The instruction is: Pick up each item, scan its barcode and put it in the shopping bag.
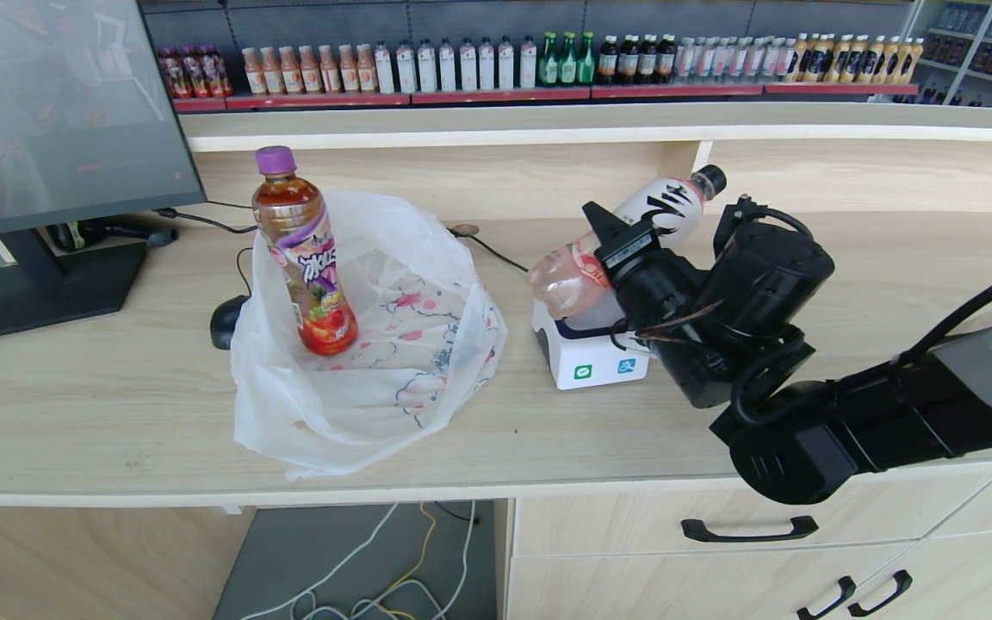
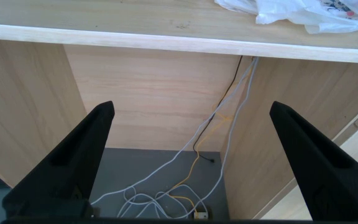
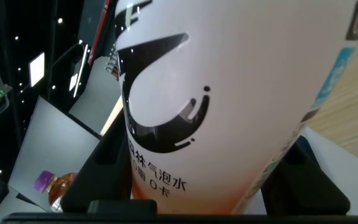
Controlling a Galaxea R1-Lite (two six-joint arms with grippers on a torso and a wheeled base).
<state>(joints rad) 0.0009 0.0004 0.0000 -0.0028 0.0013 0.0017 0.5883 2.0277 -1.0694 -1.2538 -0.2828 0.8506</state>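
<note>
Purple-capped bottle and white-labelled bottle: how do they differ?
The purple-capped bottle stands upright in the shopping bag; the white-labelled bottle is tilted in the right gripper over the scanner. The purple-capped bottle holds brown drink, the white-labelled bottle pale pink. Both are plastic drink bottles.

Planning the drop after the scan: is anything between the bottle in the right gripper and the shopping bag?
Nothing visible does. The right gripper holds the white-labelled bottle over the scanner, and only bare counter lies between it and the shopping bag. A tea bottle stands in the bag's left side.
</note>
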